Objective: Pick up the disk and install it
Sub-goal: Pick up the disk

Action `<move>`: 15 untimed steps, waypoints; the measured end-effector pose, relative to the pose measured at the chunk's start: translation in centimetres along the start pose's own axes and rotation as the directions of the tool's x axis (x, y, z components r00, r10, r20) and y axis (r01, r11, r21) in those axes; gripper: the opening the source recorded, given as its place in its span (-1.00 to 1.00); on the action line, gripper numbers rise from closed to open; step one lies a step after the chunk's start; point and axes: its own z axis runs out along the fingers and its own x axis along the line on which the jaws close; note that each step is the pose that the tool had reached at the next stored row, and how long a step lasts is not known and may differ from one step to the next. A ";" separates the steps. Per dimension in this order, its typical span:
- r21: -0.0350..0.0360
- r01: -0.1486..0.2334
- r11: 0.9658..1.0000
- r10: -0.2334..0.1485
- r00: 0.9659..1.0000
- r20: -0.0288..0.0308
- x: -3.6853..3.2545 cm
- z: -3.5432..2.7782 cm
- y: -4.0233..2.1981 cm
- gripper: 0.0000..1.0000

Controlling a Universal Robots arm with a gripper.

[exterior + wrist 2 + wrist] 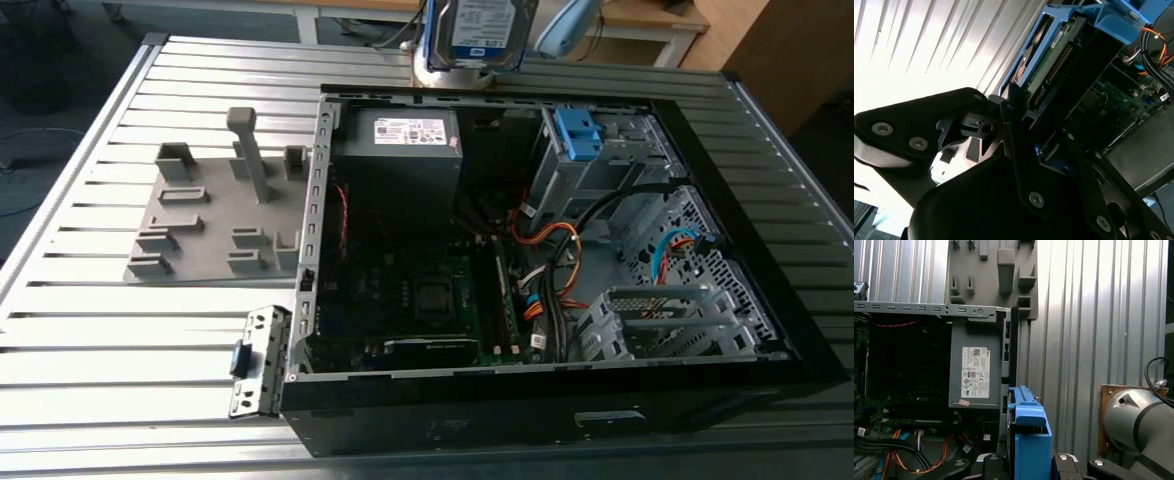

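The gripper [1036,119] grips the disk [483,28] above the far edge of an open computer case [747,345], which lies on its side on a slatted metal table [120,340]. In the exterior view the disk hangs upright at the top of the frame, its white-and-blue label facing the camera. It sits clear of the case and just beyond the grey power supply [400,140].

In the second wrist view the black fingers [1014,150] are closed on the disk [1054,55] from both sides. The disk shows edge-on there, with its green circuit board and blue rail frame visible. In the first wrist view the blue frame [1028,437] stands just outside the case wall, beside the power supply [976,372], with the arm [1134,415] close by.

Inside the case, a bare blue bracket [577,135] sits in the drive bay toward the exterior view's right. Orange cables [554,245] run between the bay and the motherboard [400,290]. A grey fixture tray [200,225] with upright pegs lies on the table to the exterior view's left of the case, well apart from the disk.
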 end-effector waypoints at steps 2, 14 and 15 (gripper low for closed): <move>0.000 0.000 1.000 0.000 1.000 0.000 0.02 0.00 -0.43 -0.27; -0.001 0.000 1.000 0.000 1.000 0.000 1.01 0.00 -2.10 -0.27; -0.001 0.000 1.000 0.000 1.000 0.000 1.26 -0.01 -2.11 -0.27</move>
